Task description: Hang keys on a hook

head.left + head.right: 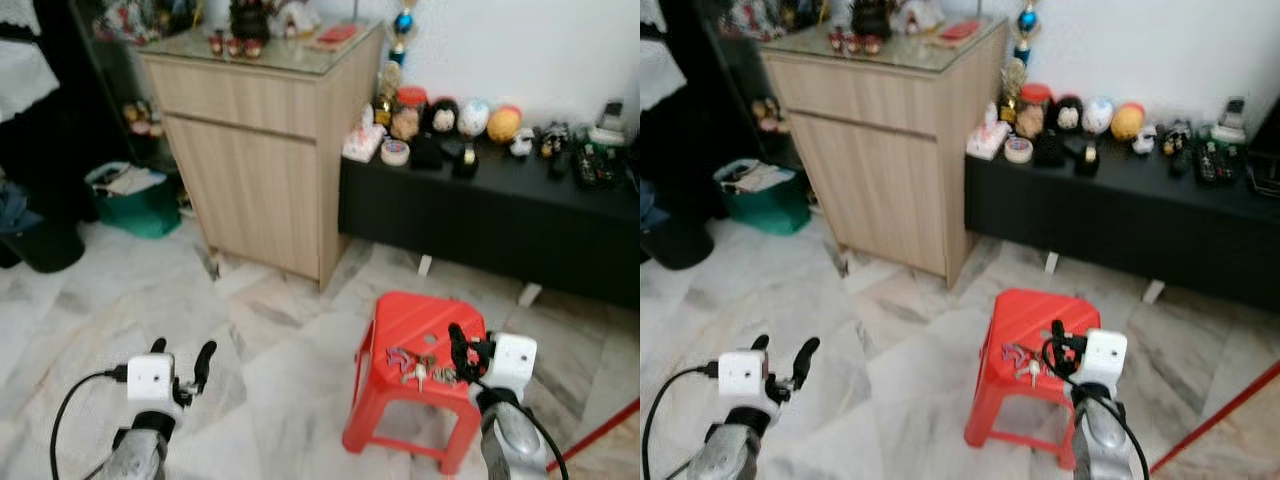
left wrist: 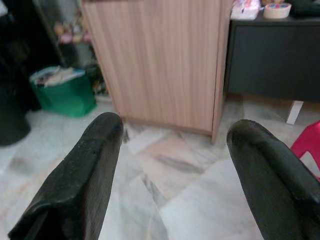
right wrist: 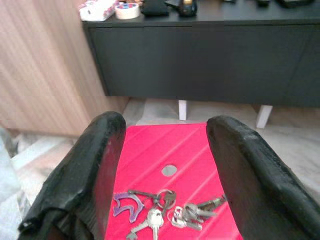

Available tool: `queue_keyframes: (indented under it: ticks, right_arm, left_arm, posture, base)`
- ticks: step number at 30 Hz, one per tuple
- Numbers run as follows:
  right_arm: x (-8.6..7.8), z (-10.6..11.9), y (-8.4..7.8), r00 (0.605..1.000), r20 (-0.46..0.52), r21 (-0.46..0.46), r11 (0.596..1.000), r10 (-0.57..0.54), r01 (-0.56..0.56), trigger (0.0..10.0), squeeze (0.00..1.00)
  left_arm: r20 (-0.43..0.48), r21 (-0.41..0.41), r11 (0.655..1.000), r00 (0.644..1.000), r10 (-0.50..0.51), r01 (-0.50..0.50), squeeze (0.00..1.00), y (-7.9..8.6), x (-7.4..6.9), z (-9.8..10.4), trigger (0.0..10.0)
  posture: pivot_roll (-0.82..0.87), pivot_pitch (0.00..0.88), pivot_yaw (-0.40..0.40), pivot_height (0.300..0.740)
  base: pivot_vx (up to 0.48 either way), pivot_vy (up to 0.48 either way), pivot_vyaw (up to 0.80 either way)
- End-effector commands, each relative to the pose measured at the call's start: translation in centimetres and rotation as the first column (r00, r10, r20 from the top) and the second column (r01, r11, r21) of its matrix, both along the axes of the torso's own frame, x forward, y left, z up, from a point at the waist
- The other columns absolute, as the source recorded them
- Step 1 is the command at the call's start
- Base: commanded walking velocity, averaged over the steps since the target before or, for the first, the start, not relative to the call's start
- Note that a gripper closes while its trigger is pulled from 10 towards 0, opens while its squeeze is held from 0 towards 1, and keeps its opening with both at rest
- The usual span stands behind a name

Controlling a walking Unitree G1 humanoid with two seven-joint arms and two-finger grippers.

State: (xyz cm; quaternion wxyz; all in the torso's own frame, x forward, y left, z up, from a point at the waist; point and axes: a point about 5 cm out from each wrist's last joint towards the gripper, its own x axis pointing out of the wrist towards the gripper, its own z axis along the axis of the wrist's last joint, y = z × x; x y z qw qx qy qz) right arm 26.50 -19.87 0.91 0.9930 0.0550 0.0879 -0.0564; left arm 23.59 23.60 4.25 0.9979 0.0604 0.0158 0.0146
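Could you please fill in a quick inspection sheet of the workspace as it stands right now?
Surface: red plastic stool on the marble floor.
Job's things: bunch of keys lying on the stool; hook: nothing seen.
Clutter: figurines and oddments along the black low cabinet; green bin beside the wooden cabinet.
Grippers: right gripper open, over the keys; left gripper open, idle over the floor.
Cables: black cable looping from the left wrist.
Surroundings: white wall.

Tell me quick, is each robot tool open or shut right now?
Left tool: open, holding nothing.
Right tool: open over the keys on the red stool, holding nothing.
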Motion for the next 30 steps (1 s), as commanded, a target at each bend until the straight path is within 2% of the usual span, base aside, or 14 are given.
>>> queue_keyframes:
  ticks: [1, 4, 11, 25, 30]
  right_arm:
    - [0.1, 0.3, -0.2, 1.000, 0.012, -0.002, 1.000, -0.014, 0.014, 10.0, 0.00]
    - [0.4, 0.9, 0.2, 0.999, 0.040, -0.026, 1.000, 0.009, -0.008, 10.0, 0.00]
    - [0.8, 1.4, 0.5, 0.998, 0.053, -0.030, 0.999, 0.026, -0.024, 10.0, 0.00]
    - [2.1, 2.2, 1.2, 0.997, 0.057, -0.018, 0.999, 0.048, -0.047, 10.0, 0.00]
    - [2.2, 2.2, 1.2, 0.997, 0.055, -0.018, 0.999, 0.050, -0.050, 10.0, 0.00]
  left_arm:
    - [-0.008, 0.006, 1.000, 1.000, -0.020, 0.020, 0.00, -0.3, 0.3, 0.2, 10.0]
    - [-0.002, 0.014, 1.000, 1.000, -0.020, 0.020, 0.00, 0.0, 0.9, 0.6, 10.0]
    - [0.019, 0.016, 1.000, 1.000, -0.017, 0.017, 0.00, -0.4, 1.5, 1.4, 10.0]
    - [0.021, 0.003, 1.000, 1.000, -0.002, 0.001, 0.00, -0.5, 1.0, 1.5, 10.0]
    - [0.020, 0.003, 1.000, 1.000, -0.005, 0.005, 0.00, -0.6, 1.1, 1.7, 10.0]
  posture:
    - [0.04, 0.000, 0.022, 0.740]
    - [0.02, 0.000, 0.023, 0.740]
    - [0.05, 0.000, -0.008, 0.740]
    - [0.06, 0.000, -0.018, 0.740]
    - [0.07, 0.000, -0.015, 0.740]
  base:
    - [0.000, 0.000, -0.69]
    - [0.000, 0.000, -0.69]
    - [0.000, 0.000, 0.00]
    - [0.000, 0.000, 0.00]
    - [0.302, 0.000, 0.00]
